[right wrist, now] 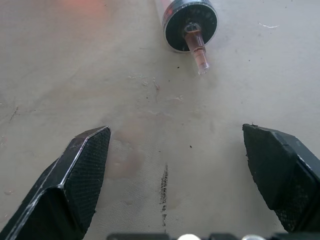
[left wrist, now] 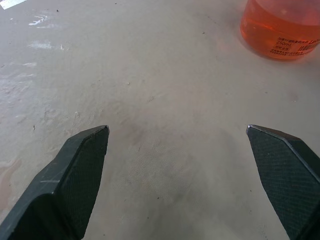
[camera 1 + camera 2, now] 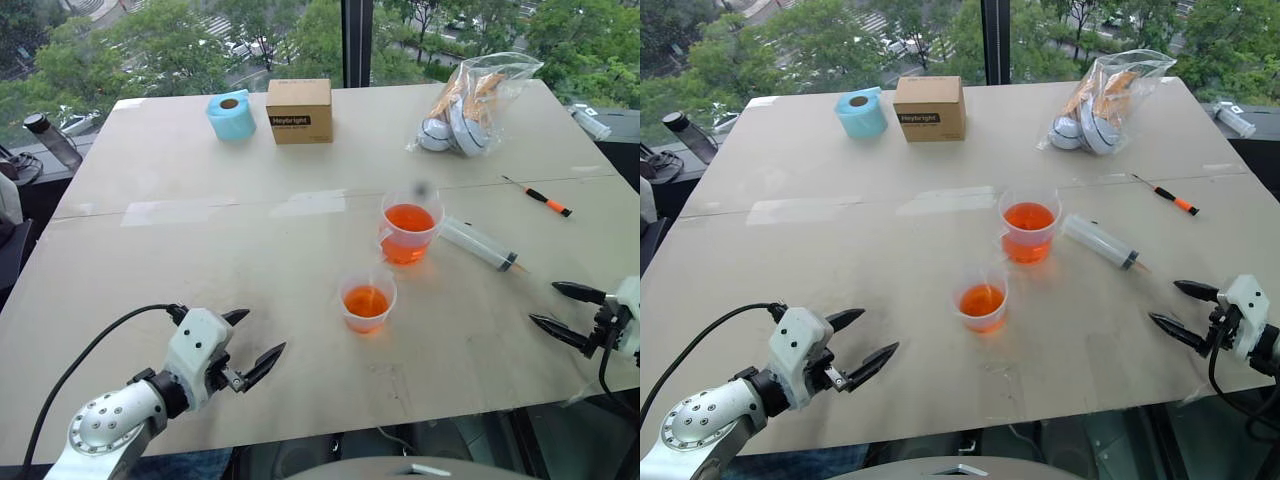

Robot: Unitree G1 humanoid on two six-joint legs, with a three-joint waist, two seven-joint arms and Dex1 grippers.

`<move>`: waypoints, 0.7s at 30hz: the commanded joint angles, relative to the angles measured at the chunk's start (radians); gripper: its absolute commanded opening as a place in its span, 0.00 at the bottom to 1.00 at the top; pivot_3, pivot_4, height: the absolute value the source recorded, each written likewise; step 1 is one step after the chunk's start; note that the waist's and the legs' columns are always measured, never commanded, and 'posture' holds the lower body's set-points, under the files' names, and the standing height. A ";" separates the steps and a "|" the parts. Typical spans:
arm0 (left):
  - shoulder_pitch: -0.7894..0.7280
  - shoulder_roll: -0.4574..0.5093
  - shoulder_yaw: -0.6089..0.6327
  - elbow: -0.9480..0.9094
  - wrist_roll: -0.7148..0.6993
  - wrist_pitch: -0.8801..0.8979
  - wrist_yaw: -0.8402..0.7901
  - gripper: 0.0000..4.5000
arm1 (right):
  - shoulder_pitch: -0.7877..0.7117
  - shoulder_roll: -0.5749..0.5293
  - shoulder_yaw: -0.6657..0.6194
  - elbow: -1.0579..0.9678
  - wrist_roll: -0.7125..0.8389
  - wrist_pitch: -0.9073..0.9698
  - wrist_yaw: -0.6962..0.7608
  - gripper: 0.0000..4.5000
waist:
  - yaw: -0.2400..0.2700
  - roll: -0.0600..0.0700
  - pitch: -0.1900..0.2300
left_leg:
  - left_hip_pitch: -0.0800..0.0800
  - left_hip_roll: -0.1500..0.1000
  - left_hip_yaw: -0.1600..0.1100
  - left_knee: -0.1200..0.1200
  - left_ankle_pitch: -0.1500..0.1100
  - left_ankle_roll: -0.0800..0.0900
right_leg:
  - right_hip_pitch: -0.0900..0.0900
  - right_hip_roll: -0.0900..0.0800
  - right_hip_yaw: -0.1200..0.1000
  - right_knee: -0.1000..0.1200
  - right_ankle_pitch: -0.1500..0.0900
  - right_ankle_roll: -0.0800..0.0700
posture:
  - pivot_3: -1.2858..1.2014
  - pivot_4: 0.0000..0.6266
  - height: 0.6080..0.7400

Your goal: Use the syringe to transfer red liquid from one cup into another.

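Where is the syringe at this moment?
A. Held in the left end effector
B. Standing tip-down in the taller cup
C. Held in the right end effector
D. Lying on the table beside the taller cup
D: the syringe lies flat on the table just right of the taller cup, with both the left end effector and right end effector open and empty.

On the desk [image 3: 200, 260], the larger cup [image 3: 410, 232] is set near the middle, with the smaller cup [image 3: 367, 303] just nearer the front edge. The syringe [image 3: 479, 245] is laid just right of the larger cup, the screwdriver [image 3: 538, 196] farther toward the right edge. Along the back edge, a tape roll [image 3: 232, 114], a box [image 3: 299, 111] and a bag [image 3: 470, 102] are ranged left to right.
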 commanded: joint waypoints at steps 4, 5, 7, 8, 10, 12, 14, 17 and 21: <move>0.042 -0.045 -0.003 0.003 0.024 -0.088 0.004 1.00 | -0.015 -0.056 -0.005 -0.057 0.004 0.042 0.005 0.99 | -0.003 0.001 0.000 | 0.000 0.000 0.001 0.000 0.000 0.000 | 0.000 0.000 0.001 0.000 0.000 0.000 | 0.52 0.24 1.00; 0.046 -0.049 -0.004 0.004 0.027 -0.095 0.002 1.00 | -0.011 -0.063 -0.003 -0.055 -0.001 0.041 0.011 0.99 | -0.002 0.001 0.000 | 0.000 0.000 0.001 0.000 0.000 0.000 | 0.000 0.000 0.000 0.000 0.000 0.000 | 0.52 0.24 1.00; 0.058 -0.055 -0.007 0.007 0.036 -0.112 -0.005 1.00 | -0.007 -0.073 -0.002 -0.053 -0.001 0.046 0.013 0.99 | -0.001 0.001 0.000 | 0.000 0.000 0.001 0.000 0.000 0.000 | 0.000 0.000 0.000 0.000 0.000 0.000 | 0.52 0.24 1.00; 0.063 -0.057 -0.008 0.011 0.039 -0.120 -0.008 1.00 | -0.008 -0.076 -0.002 -0.051 -0.001 0.052 0.010 0.99 | 0.000 0.001 0.000 | 0.000 0.000 0.000 0.000 0.000 0.000 | 0.000 0.000 0.000 0.000 0.000 0.000 | 0.52 0.24 1.00; 0.070 -0.058 -0.009 0.019 0.043 -0.133 -0.012 1.00 | -0.011 -0.078 0.000 -0.047 -0.001 0.054 0.010 0.99 | 0.001 0.001 0.000 | 0.000 0.000 0.000 -0.001 0.000 0.000 | 0.000 0.000 0.000 0.000 0.000 0.000 | 0.52 0.24 1.00; 0.073 -0.058 -0.009 0.027 0.045 -0.144 -0.016 1.00 | -0.013 -0.081 0.005 -0.050 -0.002 0.058 0.015 0.99 | 0.000 0.001 0.000 | 0.000 0.000 0.000 -0.001 0.000 0.000 | 0.000 0.000 0.000 -0.001 0.000 0.000 | 0.52 0.24 1.00; 0.076 -0.059 -0.010 0.035 0.049 -0.156 -0.019 1.00 | -0.015 -0.084 0.010 -0.052 -0.004 0.060 0.019 0.99 | 0.000 0.001 0.000 | 0.000 0.000 0.000 -0.001 0.000 0.000 | 0.000 0.000 0.000 -0.001 0.000 0.000 | 0.52 0.24 1.00; 0.077 -0.064 -0.014 0.049 0.056 -0.173 -0.022 1.00 | -0.026 -0.096 0.018 -0.045 -0.013 0.066 0.023 0.99 | 0.000 0.001 0.000 | 0.000 0.000 0.000 -0.001 0.000 0.000 | 0.000 0.000 0.000 -0.001 0.000 0.000 | 0.52 0.24 1.00; 0.074 -0.070 -0.020 0.063 0.059 -0.202 -0.029 1.00 | -0.032 -0.115 0.030 -0.042 -0.020 0.077 0.037 0.99 | 0.000 0.001 0.000 | 0.000 0.000 0.000 -0.001 0.000 0.000 | 0.000 0.000 0.000 -0.001 0.000 0.000 | 0.52 0.24 1.00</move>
